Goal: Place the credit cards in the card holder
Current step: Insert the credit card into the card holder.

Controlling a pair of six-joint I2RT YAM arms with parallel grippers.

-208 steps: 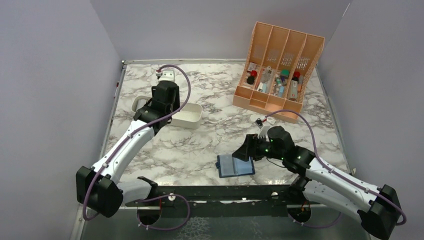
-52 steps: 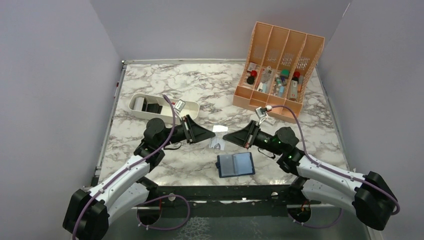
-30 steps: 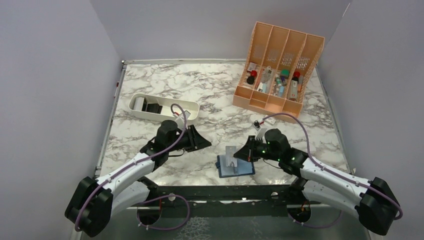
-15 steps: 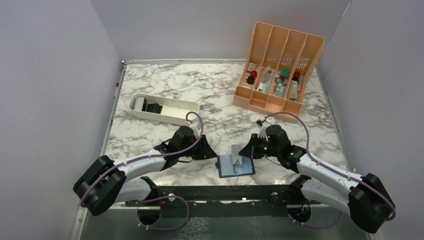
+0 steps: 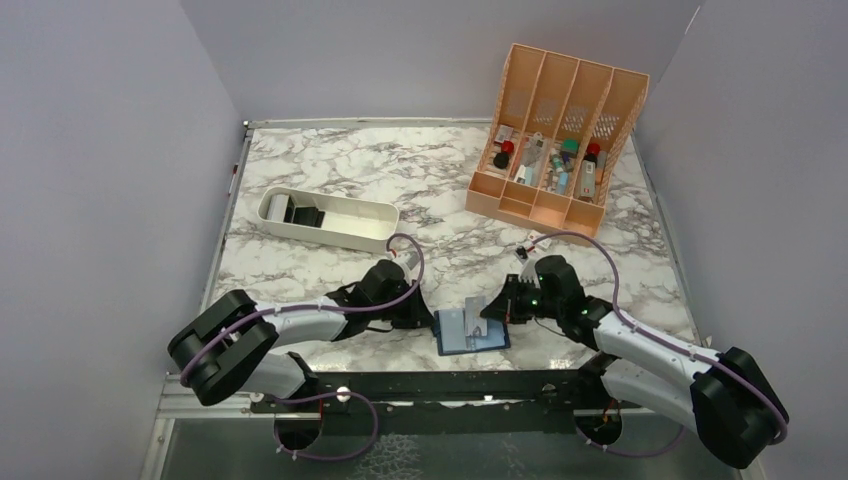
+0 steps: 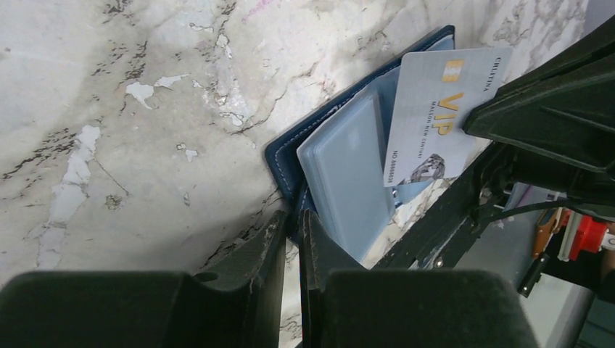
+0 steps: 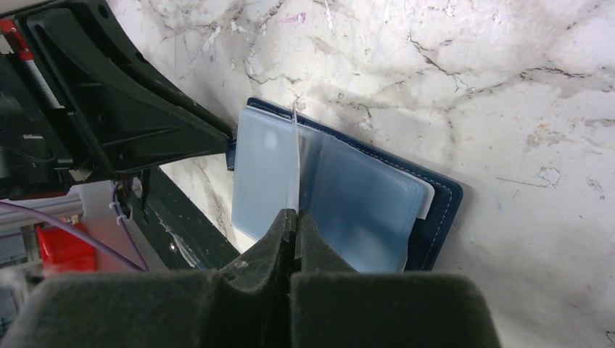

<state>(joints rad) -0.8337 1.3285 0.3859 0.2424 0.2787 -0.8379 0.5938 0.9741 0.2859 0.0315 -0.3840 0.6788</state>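
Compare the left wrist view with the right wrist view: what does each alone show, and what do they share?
Only the left wrist view shows the printed face of the silver VIP card, with its gold lettering. Only the right wrist view shows that card edge-on, pinched in the shut right pincer. Both show the open navy card holder, pale pockets up, on the marble table, with the left pincer at its edge.

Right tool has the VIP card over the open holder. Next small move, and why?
Probably lower the right tool slightly, sliding the card toward a clear pocket: it stands on edge over the open card holder, not yet in, while the left tool appears to pinch its edge.
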